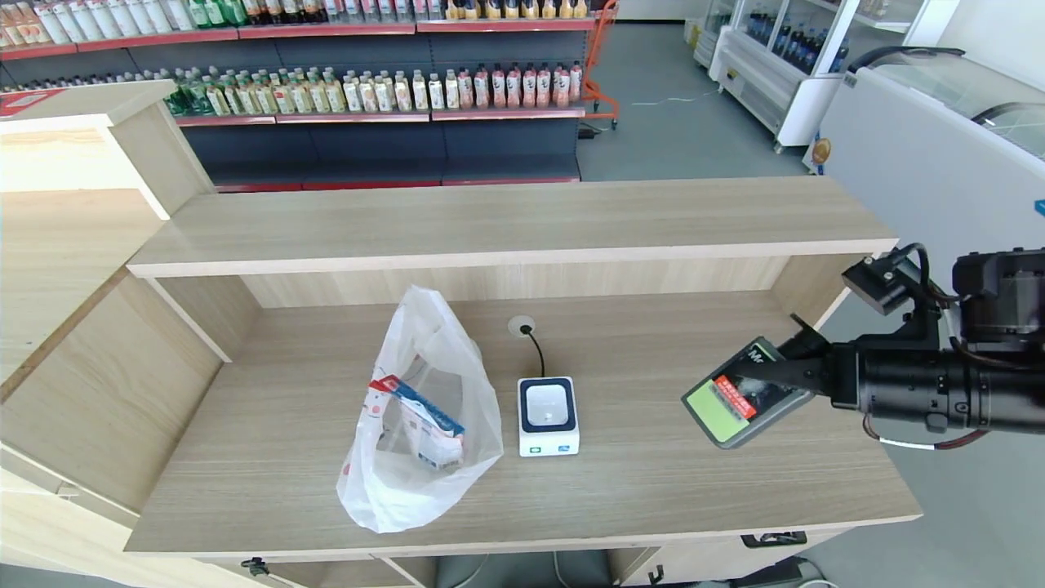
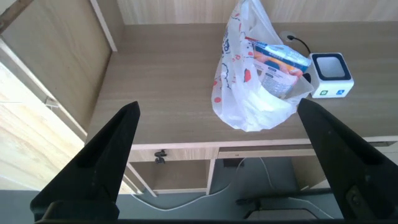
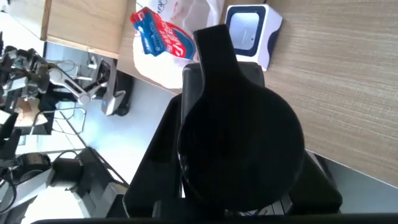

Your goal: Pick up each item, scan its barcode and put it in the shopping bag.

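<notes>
Dark packet is riding in the right claw, which is clenching it by its right-hand end. It is hanging over the right part of the worktop, well clear of the surface. The arm is coming in level from the right, and the packet is sticking out to the left of the claw. Its broad printed face is turning up toward the head camera, with a green panel and a red label showing. Its long axis is lying on a slant: the green end is pointing down and toward the scanner, and the other end is pointing toward the back wall of the worktop. Packet and scanner are sitting apart, with bare wood between them.

One white scanner is sitting mid-worktop, window up, its black cable running back to a hole in the surface. Just beside it on the left, one clear shopping bag is standing with its top peaked. One item, a blue, red and white packet, is leaning inside it at a tilt.

That is making two items in all, one held and one bagged. The left claw is hovering off the worktop's near edge, released, its two fingers spreading wide and gripping nothing.
</notes>
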`<state>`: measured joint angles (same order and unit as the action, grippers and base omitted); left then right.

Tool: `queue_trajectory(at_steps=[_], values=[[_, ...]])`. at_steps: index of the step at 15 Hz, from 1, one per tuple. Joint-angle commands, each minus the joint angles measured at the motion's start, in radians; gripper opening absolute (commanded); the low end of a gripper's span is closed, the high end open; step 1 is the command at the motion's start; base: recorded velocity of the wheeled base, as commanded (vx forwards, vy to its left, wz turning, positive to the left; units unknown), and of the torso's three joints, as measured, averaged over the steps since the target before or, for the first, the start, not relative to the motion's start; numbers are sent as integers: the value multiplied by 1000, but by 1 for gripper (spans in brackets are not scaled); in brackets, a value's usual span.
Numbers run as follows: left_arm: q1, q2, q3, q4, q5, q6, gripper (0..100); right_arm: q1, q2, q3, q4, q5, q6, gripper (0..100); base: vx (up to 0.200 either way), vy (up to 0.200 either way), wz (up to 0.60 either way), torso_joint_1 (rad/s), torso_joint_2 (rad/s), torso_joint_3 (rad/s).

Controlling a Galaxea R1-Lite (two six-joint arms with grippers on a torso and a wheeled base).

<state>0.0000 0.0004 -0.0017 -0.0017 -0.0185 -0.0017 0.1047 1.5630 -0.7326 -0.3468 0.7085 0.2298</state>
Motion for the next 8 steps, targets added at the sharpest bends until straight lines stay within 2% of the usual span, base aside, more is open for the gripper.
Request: queue_trajectory(at_steps=[1, 4, 8], values=[[0, 0, 0, 0, 0, -1, 100, 43, 114, -48, -3, -44, -32, 0, 0, 0, 0, 0, 0, 0], [0, 0, 0, 0, 0, -1, 100, 73, 224, -76, -61, -54, -104, 0, 0, 0, 0, 0, 0, 0], [0, 0, 0, 0, 2, -1, 100, 112, 336, -76, -164, -66, -119, 0, 0, 0, 0, 0, 0, 0]])
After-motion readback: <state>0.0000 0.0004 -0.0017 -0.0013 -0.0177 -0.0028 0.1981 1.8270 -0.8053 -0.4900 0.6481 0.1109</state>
